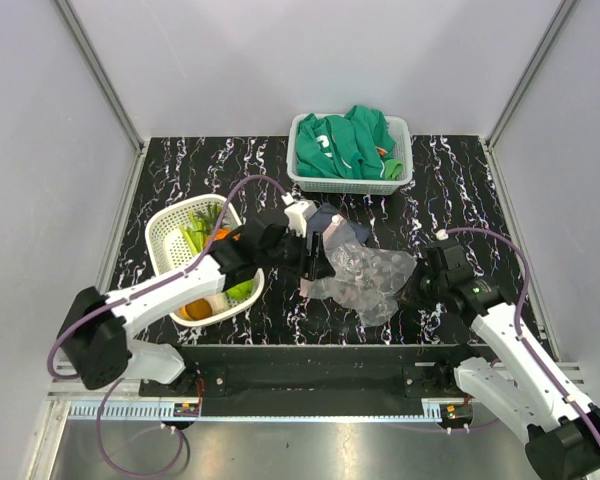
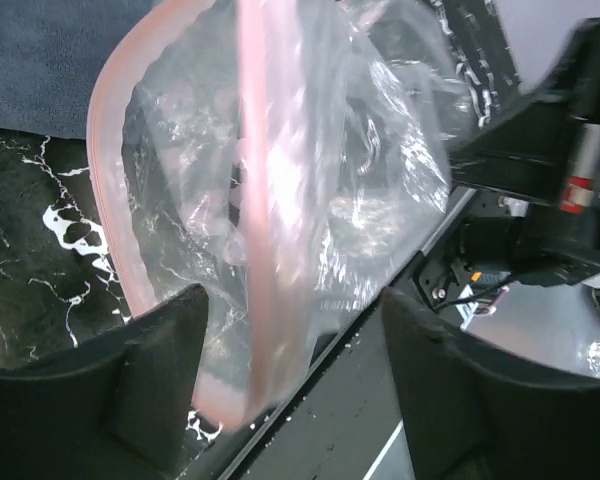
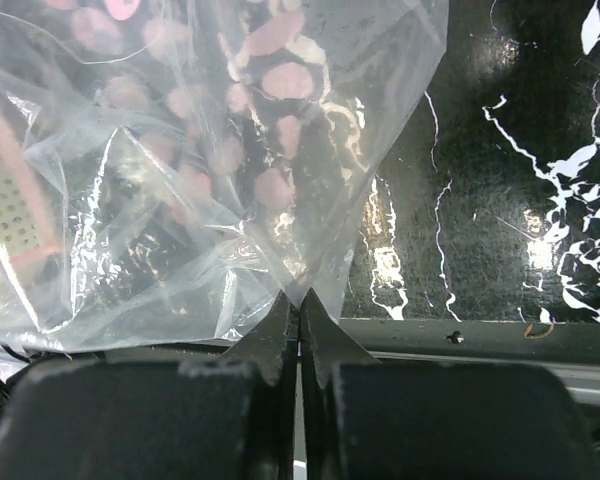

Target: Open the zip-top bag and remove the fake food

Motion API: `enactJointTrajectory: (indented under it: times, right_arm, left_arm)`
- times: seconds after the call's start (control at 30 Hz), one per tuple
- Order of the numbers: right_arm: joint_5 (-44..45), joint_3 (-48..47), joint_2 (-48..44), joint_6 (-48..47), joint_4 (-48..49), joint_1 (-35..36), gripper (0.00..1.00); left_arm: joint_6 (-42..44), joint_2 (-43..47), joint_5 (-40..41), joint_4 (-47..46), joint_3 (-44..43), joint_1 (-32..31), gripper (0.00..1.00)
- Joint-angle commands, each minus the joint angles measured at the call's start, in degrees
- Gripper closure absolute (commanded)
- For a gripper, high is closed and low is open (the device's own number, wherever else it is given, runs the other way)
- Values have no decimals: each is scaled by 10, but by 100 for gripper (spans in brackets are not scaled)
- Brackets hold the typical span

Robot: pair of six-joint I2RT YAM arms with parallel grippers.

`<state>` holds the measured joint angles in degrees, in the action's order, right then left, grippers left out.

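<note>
Looks almost done: zip-top bag [image 1: 365, 275] just right of the basket [image 1: 165, 225], unzipped and seemingly empty, a corner pinched by pressed-together right fingers [image 3: 265, 348], left fingers [image 2: 160, 345] spread astride its pink strip [image 2: 260, 200], fake food [image 1: 199, 308] inside the basket, only release left

two arms are reaching over one table [image 1: 480, 200]: one left arm [image 1: 170, 290] and one right arm [image 1: 510, 335]. each is carrying one tool, so two in all, the left tool [image 1: 315, 258] and the right tool [image 1: 412, 290]. one zip-top bag [image 1: 365, 275] is showing. two white baskets are sitting on the table, one oval basket [image 1: 165, 225] and one rectangular basket [image 1: 300, 172]. one green garment [image 1: 345, 145] is filling the rectangular one. one dark cloth [image 1: 327, 214] is lying there. at least four pieces of fake food [image 1: 198, 238] are showing in the oval basket; the left arm is covering part of it, so the full number cannot be told.
</note>
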<state>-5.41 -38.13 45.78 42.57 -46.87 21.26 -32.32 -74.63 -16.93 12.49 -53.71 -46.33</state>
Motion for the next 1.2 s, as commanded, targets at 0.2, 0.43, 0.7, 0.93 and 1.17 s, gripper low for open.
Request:
enactJointTrajectory:
  times: [0.2,0.43,0.7,0.93,1.17]
  right_arm:
    - [173,-77,18,64,-110,-4,100]
    - [299,-146,0,86,-164,-8,79]
    - [299,-233,-23,-16,-173,-8,11]
    - [175,-258,-9,-114,-147,-8,0]
    - [140,-238,-4,-121,-120,-8,0]
  left_arm:
    - [-13,-61,153,110,-97,-3,100]
    - [-67,-118,96,49,-96,-38,100]
    - [-125,-299,52,-40,-251,-97,100]
    - [-162,-388,34,-40,-363,-97,58]
    - [-129,-203,145,-30,-197,-98,2]
